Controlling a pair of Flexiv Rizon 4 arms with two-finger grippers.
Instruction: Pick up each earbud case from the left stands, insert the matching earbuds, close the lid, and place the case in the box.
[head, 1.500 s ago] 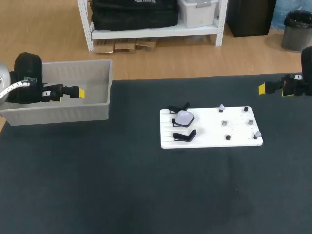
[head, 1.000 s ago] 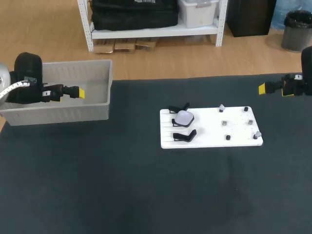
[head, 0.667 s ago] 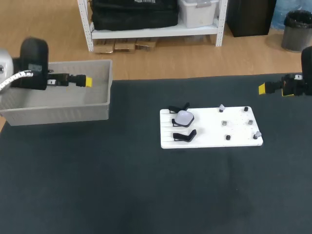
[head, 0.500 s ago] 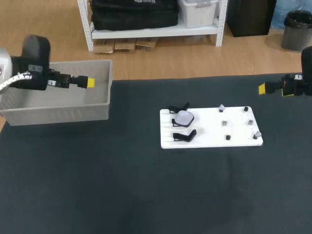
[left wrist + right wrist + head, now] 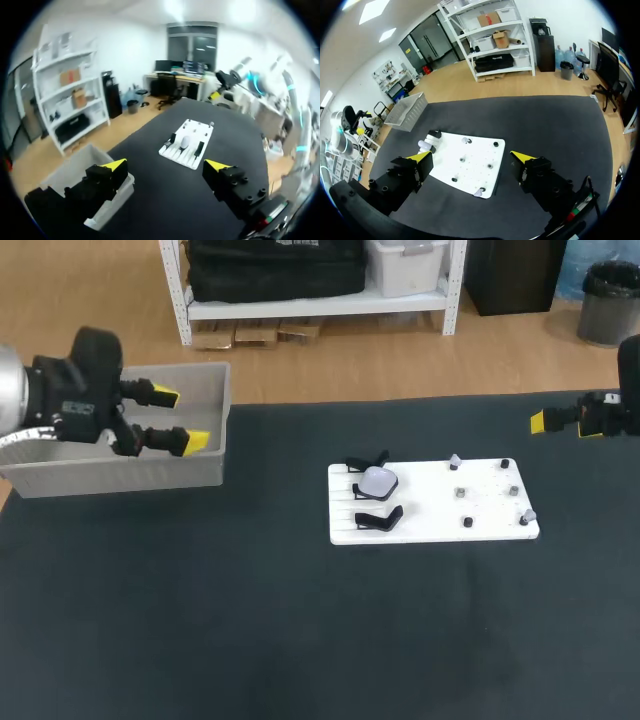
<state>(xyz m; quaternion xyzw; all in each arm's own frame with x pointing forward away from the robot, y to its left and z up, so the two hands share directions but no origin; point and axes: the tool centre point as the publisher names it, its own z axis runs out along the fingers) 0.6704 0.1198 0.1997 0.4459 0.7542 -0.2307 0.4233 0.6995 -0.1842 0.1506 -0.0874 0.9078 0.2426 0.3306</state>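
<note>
- Pale lilac-white, the earbud case (image 5: 378, 481) sits among the black stands (image 5: 377, 519) at the left end of the white board (image 5: 480, 502), just right of the frame's middle on the table.
- The left end effector (image 5: 181, 419), fingers spread and empty, hangs at upper left over the right end of the grey box (image 5: 120, 475). The case lies to its right and lower, well apart.
- The right end effector (image 5: 472, 156), likewise spread and empty, hovers at the frame's right edge. It looks slightly nearer the case, though the board's whole length lies between them.
- The board's long axis runs left to right. The case looks rounded, so I cannot tell its axis or facing.
</note>
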